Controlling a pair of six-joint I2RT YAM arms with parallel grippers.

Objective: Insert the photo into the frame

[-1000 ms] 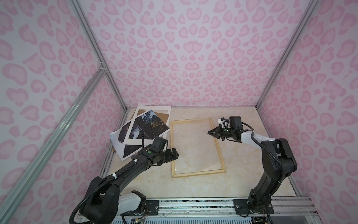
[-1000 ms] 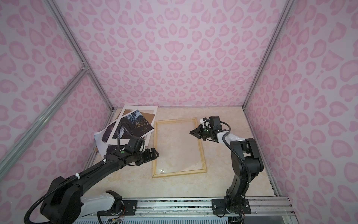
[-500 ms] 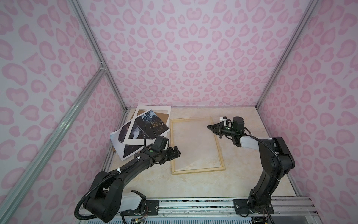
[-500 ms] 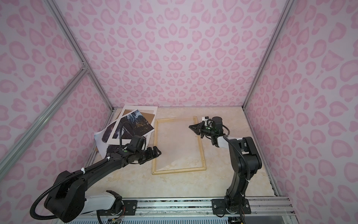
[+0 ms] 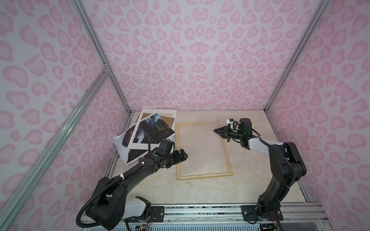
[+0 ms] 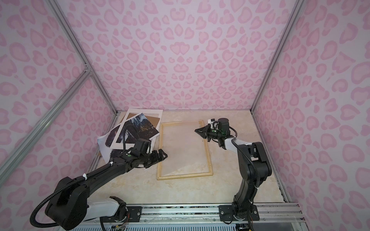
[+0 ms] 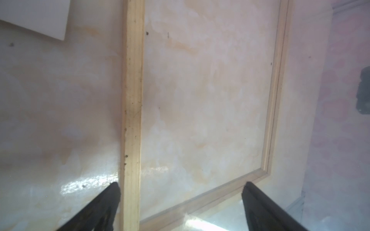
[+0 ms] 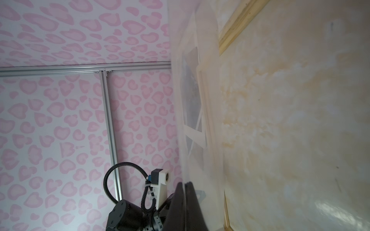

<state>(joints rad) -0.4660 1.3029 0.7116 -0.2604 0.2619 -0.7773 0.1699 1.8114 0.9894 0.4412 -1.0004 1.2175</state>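
The frame (image 5: 203, 176) lies flat mid-tabletop (image 5: 200, 192). The photo (image 5: 125, 140) rests left of the frame in a loose pile, whose nearest corner comes just beside the frame's left strip. The left gripper (image 5: 183, 157) hovers over that strip near its front corner, jaws released and empty. The right gripper (image 5: 217, 131), above the frame's right strip, has its jaws clenched on the raised edge of the clear pane (image 8: 212, 100). Bare tabletop stays open in front and right of the frame.
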